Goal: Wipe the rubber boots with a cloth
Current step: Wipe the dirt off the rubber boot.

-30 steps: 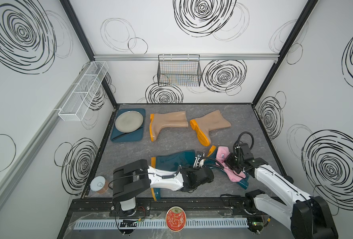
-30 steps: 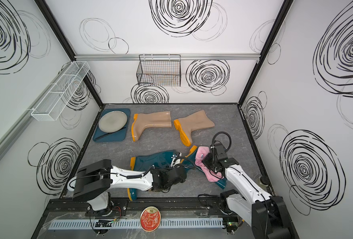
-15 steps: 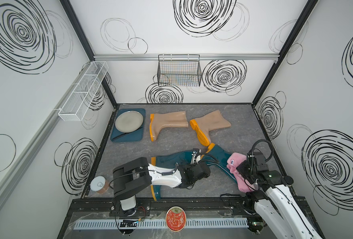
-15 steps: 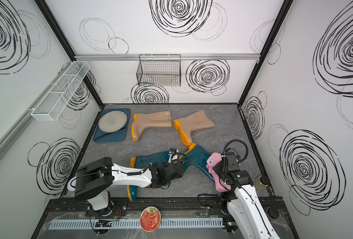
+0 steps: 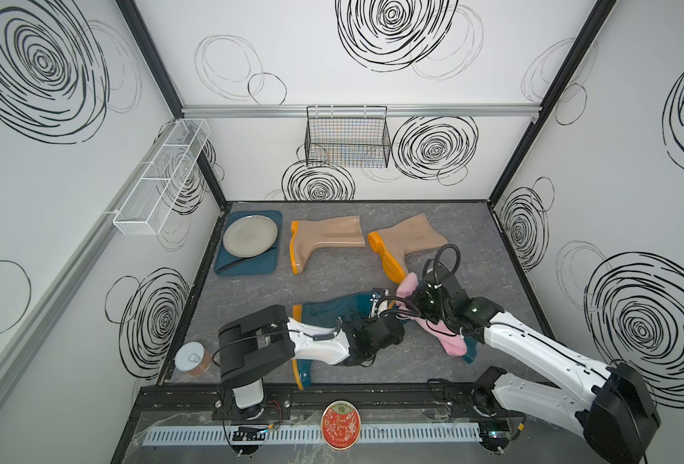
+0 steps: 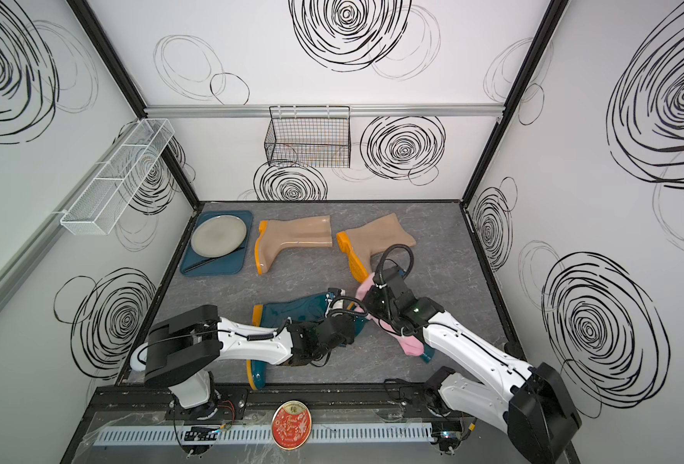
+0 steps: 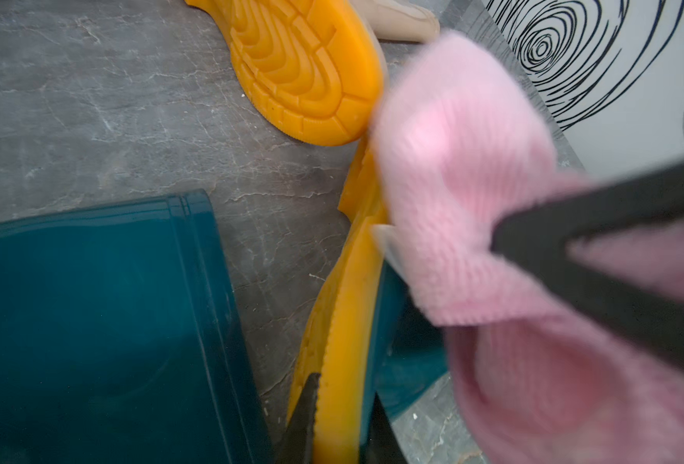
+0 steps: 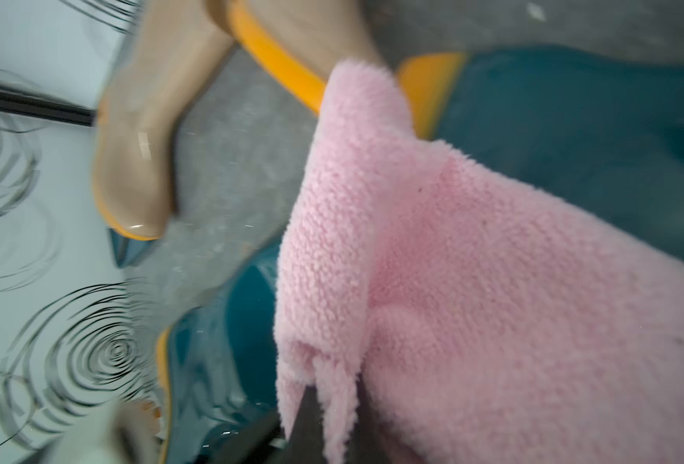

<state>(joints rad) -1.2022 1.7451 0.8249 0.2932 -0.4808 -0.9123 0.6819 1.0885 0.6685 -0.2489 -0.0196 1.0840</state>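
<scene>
Left tan boot, right tan boot: glossy, on their sides, upper centre, orange soles showing. Left teal boot: on its side, lower centre. Right teal boot: just right of it, mostly under fluffy pink cloth draped along it.

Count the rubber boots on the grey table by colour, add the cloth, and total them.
Glossy dark teal rubber boots: 2
Translucent beige-tan rubber boots: 2
Fluffy pink terry cloth: 1
Total: 5
</scene>
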